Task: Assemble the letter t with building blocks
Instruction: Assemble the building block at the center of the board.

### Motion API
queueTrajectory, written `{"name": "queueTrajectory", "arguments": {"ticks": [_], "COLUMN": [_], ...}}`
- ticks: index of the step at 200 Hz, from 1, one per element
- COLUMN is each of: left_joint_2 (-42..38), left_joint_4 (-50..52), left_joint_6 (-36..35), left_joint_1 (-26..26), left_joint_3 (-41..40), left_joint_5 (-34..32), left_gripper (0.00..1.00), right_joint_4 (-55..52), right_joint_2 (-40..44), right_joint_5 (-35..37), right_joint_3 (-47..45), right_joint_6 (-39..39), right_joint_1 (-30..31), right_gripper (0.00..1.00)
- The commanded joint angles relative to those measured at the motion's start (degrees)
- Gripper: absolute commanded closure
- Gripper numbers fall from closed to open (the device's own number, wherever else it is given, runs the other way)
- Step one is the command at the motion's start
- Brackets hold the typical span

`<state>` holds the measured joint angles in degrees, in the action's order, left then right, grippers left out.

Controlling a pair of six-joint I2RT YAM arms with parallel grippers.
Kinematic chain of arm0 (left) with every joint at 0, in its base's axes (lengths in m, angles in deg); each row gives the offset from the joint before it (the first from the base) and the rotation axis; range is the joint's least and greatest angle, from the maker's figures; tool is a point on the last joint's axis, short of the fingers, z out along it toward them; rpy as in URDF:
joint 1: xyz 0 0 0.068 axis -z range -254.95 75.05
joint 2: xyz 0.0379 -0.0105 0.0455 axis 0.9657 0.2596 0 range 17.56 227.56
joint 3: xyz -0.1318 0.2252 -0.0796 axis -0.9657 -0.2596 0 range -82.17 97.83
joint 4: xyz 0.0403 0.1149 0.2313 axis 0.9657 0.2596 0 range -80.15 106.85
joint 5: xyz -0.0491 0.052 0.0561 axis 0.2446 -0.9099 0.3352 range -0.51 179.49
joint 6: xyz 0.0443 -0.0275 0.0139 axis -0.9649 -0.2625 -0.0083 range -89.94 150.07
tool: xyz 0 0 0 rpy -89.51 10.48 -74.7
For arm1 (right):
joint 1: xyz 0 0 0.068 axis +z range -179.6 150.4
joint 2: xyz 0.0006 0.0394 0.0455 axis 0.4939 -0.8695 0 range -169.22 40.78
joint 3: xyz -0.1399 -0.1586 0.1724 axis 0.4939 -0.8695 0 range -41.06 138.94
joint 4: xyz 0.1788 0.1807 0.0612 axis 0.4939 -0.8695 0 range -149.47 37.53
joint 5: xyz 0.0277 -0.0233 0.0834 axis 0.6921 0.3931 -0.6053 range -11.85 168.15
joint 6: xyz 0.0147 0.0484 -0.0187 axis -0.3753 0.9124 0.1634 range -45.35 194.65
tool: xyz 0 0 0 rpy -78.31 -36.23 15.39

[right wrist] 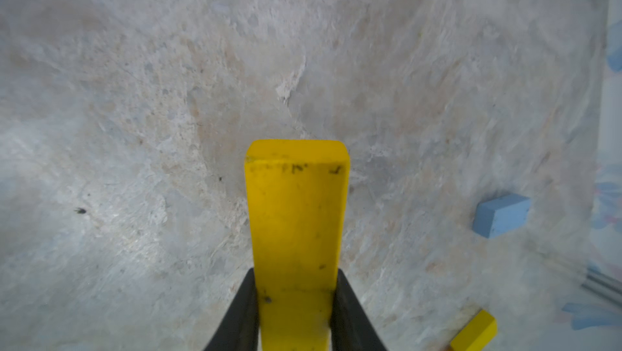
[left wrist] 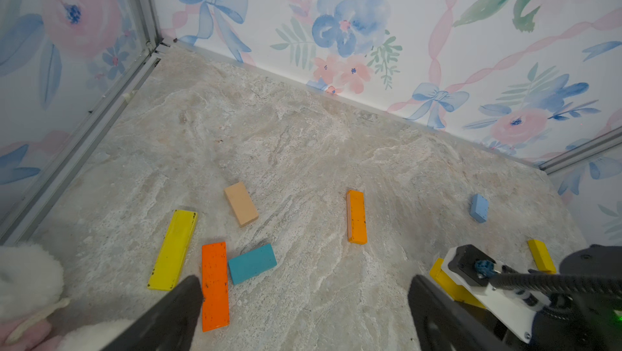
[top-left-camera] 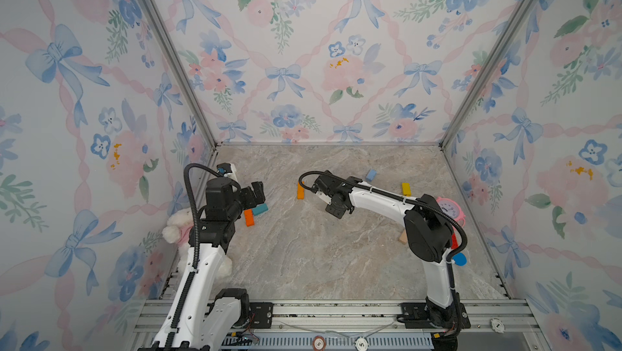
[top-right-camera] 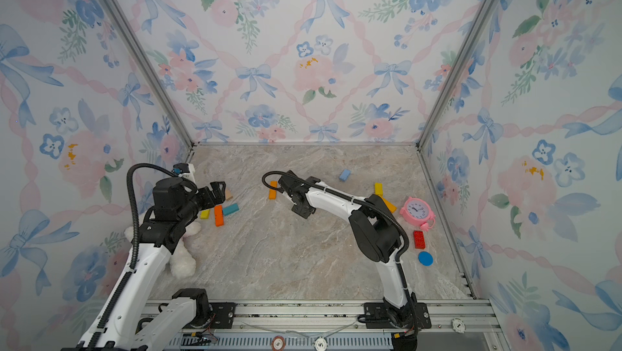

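Observation:
My right gripper point(right wrist: 296, 275) is shut on a yellow block point(right wrist: 296, 211) that sticks out past its fingers, just above the marble floor. In a top view this gripper point(top-left-camera: 315, 191) hangs beside an amber-orange block point(top-left-camera: 300, 191). My left gripper point(left wrist: 304, 285) is open and holds nothing; it hovers at the left point(top-left-camera: 256, 195). Below it lie an orange block point(left wrist: 215, 285), a teal block point(left wrist: 252, 263), a long yellow block point(left wrist: 173, 250) and a pale wood block point(left wrist: 241, 208). A light blue block point(top-left-camera: 371, 175) and another yellow block point(top-left-camera: 406, 189) lie further back on the right.
A white plush toy point(top-right-camera: 181, 258) lies by the left arm's base. At the right wall stand a pink alarm clock point(top-right-camera: 417, 213), a red studded brick point(top-right-camera: 419, 239) and a blue disc point(top-right-camera: 425, 258). Papered walls enclose the floor on three sides.

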<state>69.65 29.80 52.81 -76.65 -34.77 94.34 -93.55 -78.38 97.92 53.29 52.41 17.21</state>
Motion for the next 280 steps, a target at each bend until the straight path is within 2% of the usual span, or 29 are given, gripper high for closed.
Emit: {"name": "queueTrajectory", "arguments": {"ticks": [1,22,53,133,170,280], "left_joint_2": [0.0,0.2,2.1,2.3,1.8,0.8], "left_joint_4": [1.5,0.4,-3.1,-3.9,-3.8,-2.9], "left_joint_6": [3.5,6.9,10.9,10.4,10.4,9.3], "left_joint_1": [-2.6,-6.0,-10.5,-12.1,-12.2,-12.1], "left_joint_3": [-2.0,-4.0,-6.9,-7.3,-7.9,-7.3], "left_joint_5": [2.2,-0.3,2.0,2.0,2.2,3.0], "left_gripper": [0.02,0.02,0.02,0.02,0.02,0.02], "right_joint_4": [2.5,0.5,1.6,-2.6,-2.1,2.5], "right_joint_2": [-1.7,-5.6,-10.8,-24.9,-28.1,-32.4], "right_joint_5": [0.8,0.8,0.9,-1.1,-1.3,-1.5], "right_joint_3": [3.6,9.9,18.4,38.2,42.3,43.4], "right_joint_6": [-13.5,-15.9,-20.0,-26.7,-27.7,-28.4], "right_joint_1": [3.8,4.6,6.9,9.3,9.6,9.5], "right_gripper": [0.97,0.97,0.97,0.97,0.97,0.91]}}
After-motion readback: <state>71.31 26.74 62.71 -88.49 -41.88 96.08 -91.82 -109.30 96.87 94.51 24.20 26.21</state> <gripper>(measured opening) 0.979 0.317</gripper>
